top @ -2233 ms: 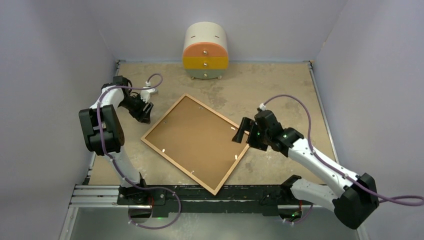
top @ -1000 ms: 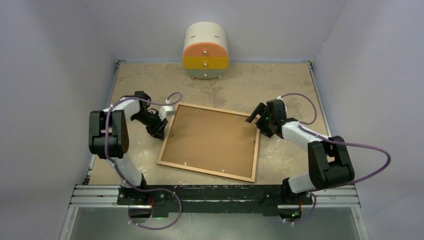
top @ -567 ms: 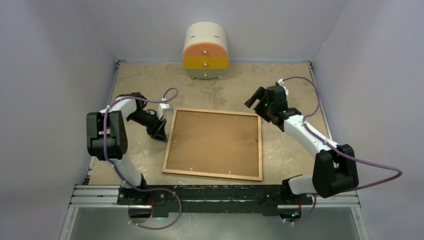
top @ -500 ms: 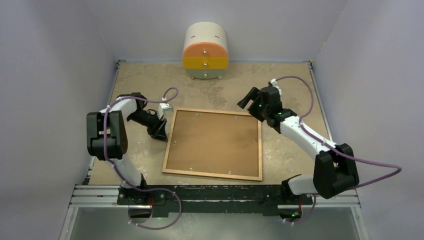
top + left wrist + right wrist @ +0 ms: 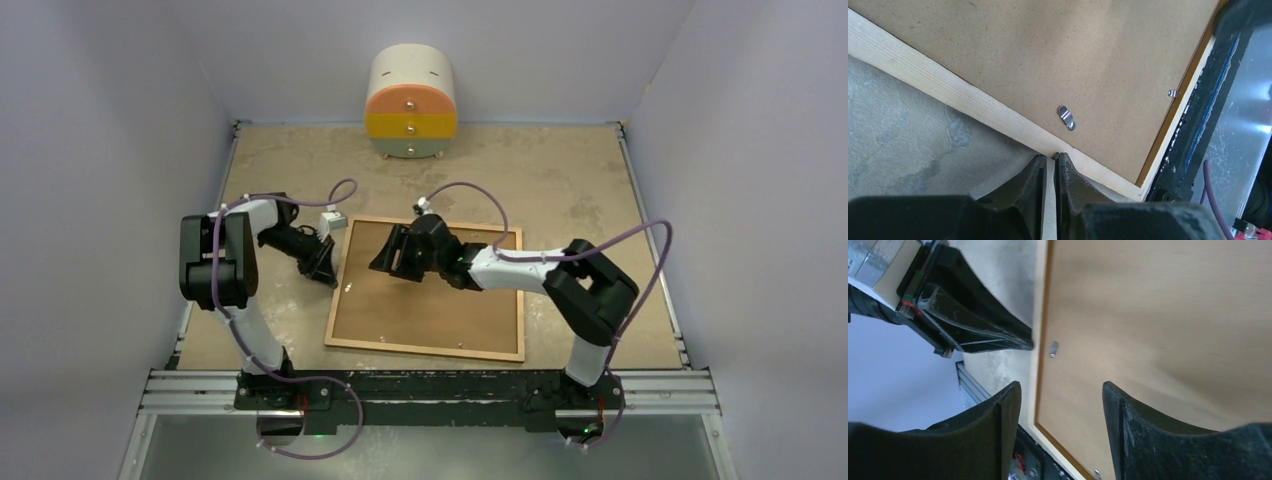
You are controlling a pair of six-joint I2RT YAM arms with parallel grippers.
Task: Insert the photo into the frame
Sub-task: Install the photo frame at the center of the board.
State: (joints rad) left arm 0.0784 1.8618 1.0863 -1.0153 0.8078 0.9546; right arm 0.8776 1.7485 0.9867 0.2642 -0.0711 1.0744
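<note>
Frame [image 5: 420, 349]: face down on worktop [image 5: 560, 190], squared up now, backing board [image 5: 440, 305] uppermost.
Left claw [image 5: 325, 262]: nearly closed, tips at the left rail.
Right claw [image 5: 392, 255]: wide, empty, newly swung over the board.
Photo: unseen; insertion not begun.

grained wood frame [image 5: 948, 95], matt brown backing board [image 5: 1048, 45], shiny metal clip [image 5: 1066, 118].

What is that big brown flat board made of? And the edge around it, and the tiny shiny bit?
The backing board looks like matte pressed fibreboard: even, speckled brown. The frame rim looks like bare wood, with grain lines. The clip is probably metal: it glints.
</note>
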